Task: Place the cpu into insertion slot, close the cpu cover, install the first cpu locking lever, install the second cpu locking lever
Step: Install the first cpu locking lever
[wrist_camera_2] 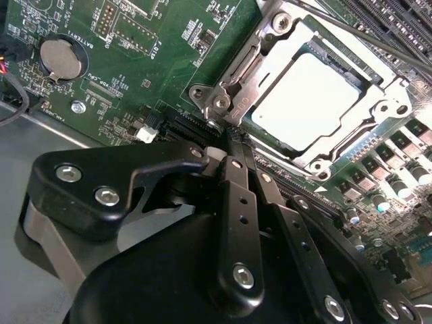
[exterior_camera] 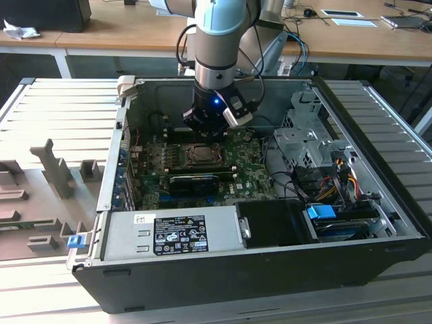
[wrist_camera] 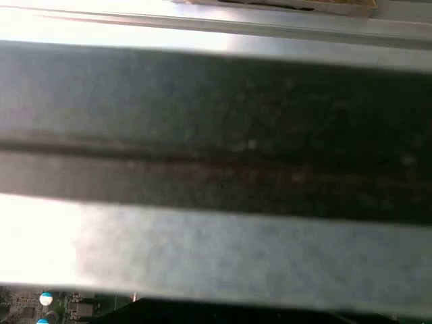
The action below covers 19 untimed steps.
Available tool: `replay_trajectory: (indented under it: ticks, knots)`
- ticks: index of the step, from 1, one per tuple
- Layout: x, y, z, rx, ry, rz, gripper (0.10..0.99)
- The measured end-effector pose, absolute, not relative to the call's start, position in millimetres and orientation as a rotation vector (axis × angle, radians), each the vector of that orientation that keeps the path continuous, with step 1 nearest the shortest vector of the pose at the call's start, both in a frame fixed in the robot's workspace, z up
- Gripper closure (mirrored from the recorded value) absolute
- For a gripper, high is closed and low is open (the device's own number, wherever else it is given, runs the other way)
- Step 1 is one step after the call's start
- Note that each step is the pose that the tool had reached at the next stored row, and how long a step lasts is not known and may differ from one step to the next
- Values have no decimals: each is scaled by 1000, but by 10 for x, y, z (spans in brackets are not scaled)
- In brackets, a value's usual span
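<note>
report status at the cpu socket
End effector low at a corner of the cpu cover. Cpu seated under it, cover down. Nothing seen lying across the cover.

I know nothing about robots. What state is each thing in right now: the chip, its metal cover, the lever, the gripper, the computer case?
chip: seated in the socket, top showing through the cover's window.
cover: closed flat over the chip.
lever: latched or not, cannot tell.
gripper: shut, tip at the cover's corner.
computer case: lying flat, side open.
</note>
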<state>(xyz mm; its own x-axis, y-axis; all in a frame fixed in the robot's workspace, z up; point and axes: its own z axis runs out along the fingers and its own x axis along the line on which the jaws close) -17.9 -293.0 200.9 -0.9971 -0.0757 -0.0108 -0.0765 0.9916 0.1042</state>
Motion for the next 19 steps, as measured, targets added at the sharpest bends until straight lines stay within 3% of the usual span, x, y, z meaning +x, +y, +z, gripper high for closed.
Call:
replay_trajectory:
  ticks: [19]
  knots:
    - [-179, -2912, 2089, -119, 3127, 181, 980]
